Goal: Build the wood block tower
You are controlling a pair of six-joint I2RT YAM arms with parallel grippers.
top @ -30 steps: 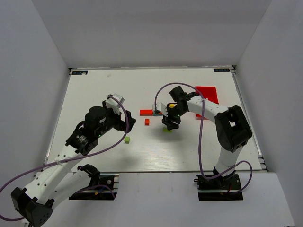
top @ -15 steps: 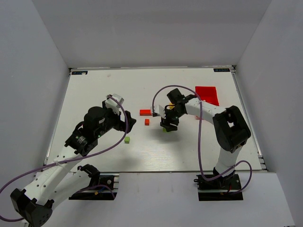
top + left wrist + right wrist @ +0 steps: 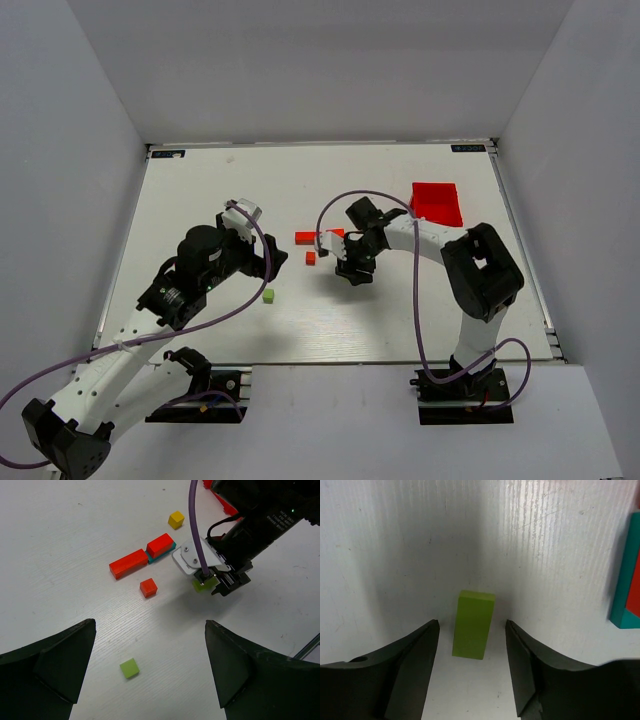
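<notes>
My right gripper (image 3: 471,622) is open and straddles a lime-green block (image 3: 473,624) that lies on the table, with a gap to each finger. It also shows in the left wrist view (image 3: 205,584) and the top view (image 3: 354,266). Left of it lie a long red bar (image 3: 128,563), a red block on a teal one (image 3: 160,545), a yellow cube (image 3: 175,519), a small red cube (image 3: 148,587) and a green cube (image 3: 129,668). My left gripper (image 3: 150,627) is open and empty, above the green cube (image 3: 268,295).
A red plastic tray (image 3: 436,202) stands at the back right, behind the right arm. The teal and red stack (image 3: 627,580) lies close to the right finger's far side. The purple cable loops over the red bar (image 3: 307,238).
My right gripper has moved down a little, and now covers the lime-green block in the top view. The left arm has not moved.
</notes>
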